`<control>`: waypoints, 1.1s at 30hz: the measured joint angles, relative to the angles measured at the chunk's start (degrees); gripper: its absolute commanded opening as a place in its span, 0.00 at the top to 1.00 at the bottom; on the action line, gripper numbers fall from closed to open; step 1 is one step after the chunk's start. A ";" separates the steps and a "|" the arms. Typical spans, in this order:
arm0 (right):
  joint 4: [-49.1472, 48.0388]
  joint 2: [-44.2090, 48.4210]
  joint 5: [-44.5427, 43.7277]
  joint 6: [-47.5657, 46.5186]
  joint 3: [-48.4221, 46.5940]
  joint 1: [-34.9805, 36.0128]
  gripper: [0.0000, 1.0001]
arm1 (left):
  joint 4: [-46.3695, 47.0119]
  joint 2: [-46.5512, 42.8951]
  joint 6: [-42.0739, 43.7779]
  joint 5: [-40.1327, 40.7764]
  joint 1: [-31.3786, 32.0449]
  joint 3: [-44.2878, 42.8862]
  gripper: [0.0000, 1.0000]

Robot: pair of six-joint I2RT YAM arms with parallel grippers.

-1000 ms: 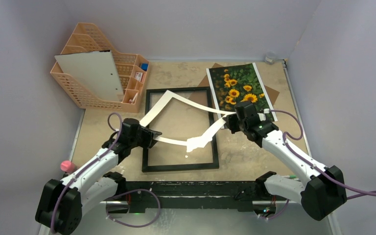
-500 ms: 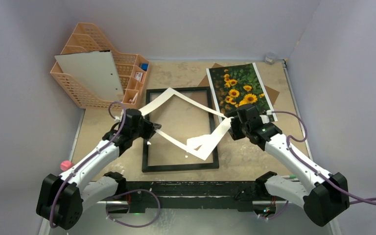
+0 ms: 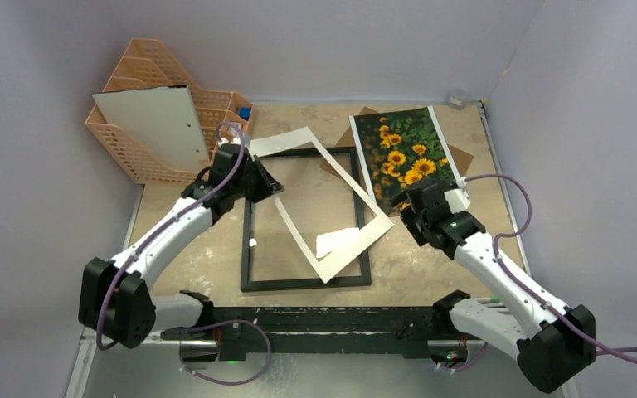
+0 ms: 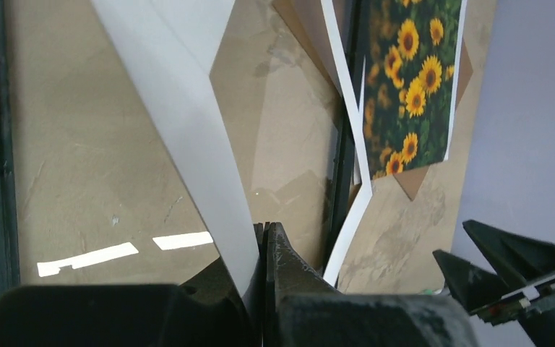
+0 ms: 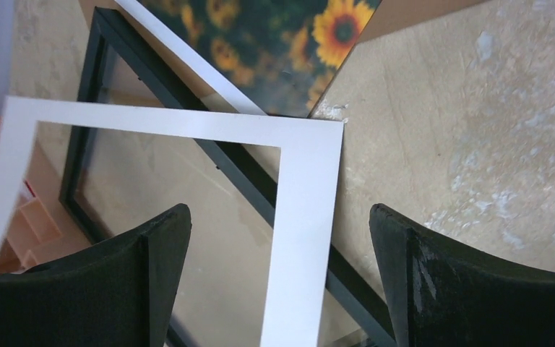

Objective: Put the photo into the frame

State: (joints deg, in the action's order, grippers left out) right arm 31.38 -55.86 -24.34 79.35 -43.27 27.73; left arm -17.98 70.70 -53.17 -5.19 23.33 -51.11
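Observation:
The sunflower photo (image 3: 405, 149) lies face up at the far right, partly on a brown board. The black frame (image 3: 307, 283) lies flat in the middle with its glass showing. A white mat board (image 3: 296, 234) is tilted across the frame, far left side raised. My left gripper (image 3: 272, 184) is shut on the mat's left strip (image 4: 209, 166), as the left wrist view (image 4: 264, 233) shows. My right gripper (image 3: 404, 212) stands open over the mat's right corner (image 5: 307, 188), with its fingers (image 5: 166, 246) clear of the mat. The photo (image 5: 274, 43) lies just beyond it.
An orange basket organiser (image 3: 145, 83) stands at the far left with a white board (image 3: 162, 128) leaning in it. The brown backing board (image 3: 462, 157) sticks out from under the photo. Grey walls close off the back and both sides.
My right gripper has let go of the mat and opened wide. My left gripper has shut on the mat and swung it toward the far left, leaving it draped across the frame.

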 measured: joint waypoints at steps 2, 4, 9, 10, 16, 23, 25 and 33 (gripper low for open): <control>-0.15 -0.50 -0.17 -2.56 0.00 0.00 0.06 | -1.11 2.49 4.74 -3.21 -0.57 -3.26 1.00; -0.70 -2.10 -0.11 -5.53 -0.20 0.00 0.06 | -2.73 5.20 8.72 -5.81 -1.22 -6.40 1.00; -4.35 -8.28 2.75 -13.03 -1.11 -0.50 0.05 | -7.19 9.22 17.94 -9.27 -2.86 -11.65 1.00; -5.62 -9.42 4.07 -14.78 -1.11 -0.81 0.05 | -8.39 9.57 19.69 -10.10 -3.61 -12.48 1.00; -11.52 -18.99 11.61 -25.66 -3.72 -3.23 0.05 | -11.80 12.81 26.32 -17.35 -9.68 -16.96 1.00; -15.02 -28.81 16.65 -33.79 -6.64 -4.09 0.07 | -18.49 22.91 32.76 -25.20 -13.31 -24.59 1.00; -15.15 -29.46 17.62 -34.82 -6.64 -4.26 0.08 | -20.87 25.11 34.95 -26.40 -13.62 -26.40 1.00; -14.53 -32.52 19.37 -36.79 -9.79 -5.77 0.11 | -26.67 23.41 42.42 -25.73 -13.97 -26.71 1.00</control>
State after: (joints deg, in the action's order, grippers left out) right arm 16.84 -88.38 -4.97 42.57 -53.06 21.96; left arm -44.64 94.11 -10.74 -30.92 9.37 -77.82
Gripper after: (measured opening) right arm 0.899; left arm 0.022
